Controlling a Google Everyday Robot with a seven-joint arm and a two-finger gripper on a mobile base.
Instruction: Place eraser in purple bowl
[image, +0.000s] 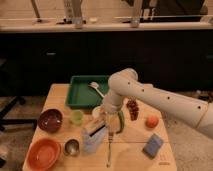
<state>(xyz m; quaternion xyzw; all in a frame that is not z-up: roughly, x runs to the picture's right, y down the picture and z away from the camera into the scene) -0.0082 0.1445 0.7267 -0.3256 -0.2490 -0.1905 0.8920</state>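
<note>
One wooden surface (56, 95) carries all. The arm comes from the right, and its gripper (107, 125) hangs low at the middle. The purple bowl (51, 120) stands well to the left. The eraser (120, 121) seems to be the long dark piece just beside the gripper; whether it is grasped, I cannot tell. I think the carry should pass above the green cup (76, 116) and release low over the bowl.

Hand (106, 121) above cluttered wooden table (131, 146).

Your white arm (150, 97) holds the end effector (106, 121) over the bench (132, 145); the eraser is visible there.
</note>
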